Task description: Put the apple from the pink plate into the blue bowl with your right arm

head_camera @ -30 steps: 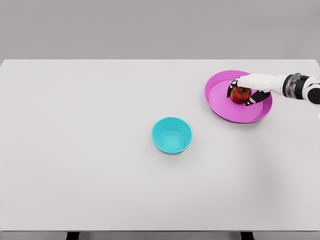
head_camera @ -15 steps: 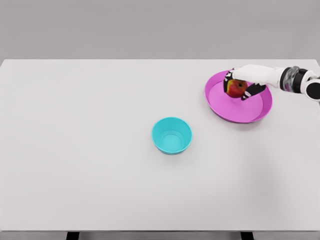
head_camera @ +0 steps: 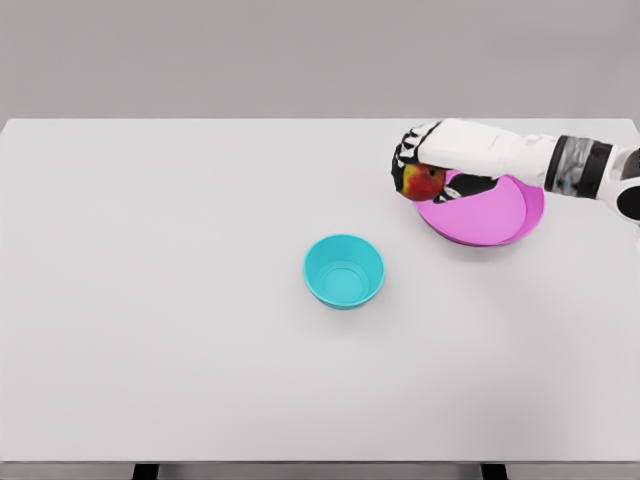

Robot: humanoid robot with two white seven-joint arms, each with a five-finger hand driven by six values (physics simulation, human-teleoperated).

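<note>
- Reaching in from the right edge, the white right arm [head_camera: 560,162] is extending across the far right part of the table [head_camera: 180,300].
- The right hand [head_camera: 445,152] is gripping the apple [head_camera: 422,182]; its fingers [head_camera: 406,157] are curling over the fruit's top and left side, with the thumb pressing in from the right.
- The apple is sitting below the knuckles, enclosed by the dark fingertips, showing red and yellow skin.
- The pink plate [head_camera: 490,218] is lying just behind and to the right of the fingers, partly covered by the palm and wrist; the apple is hanging over its left rim.
- The blue bowl [head_camera: 344,271] is standing upright, well apart from the fingers, nearer the onlooker's side and to their left.
</note>
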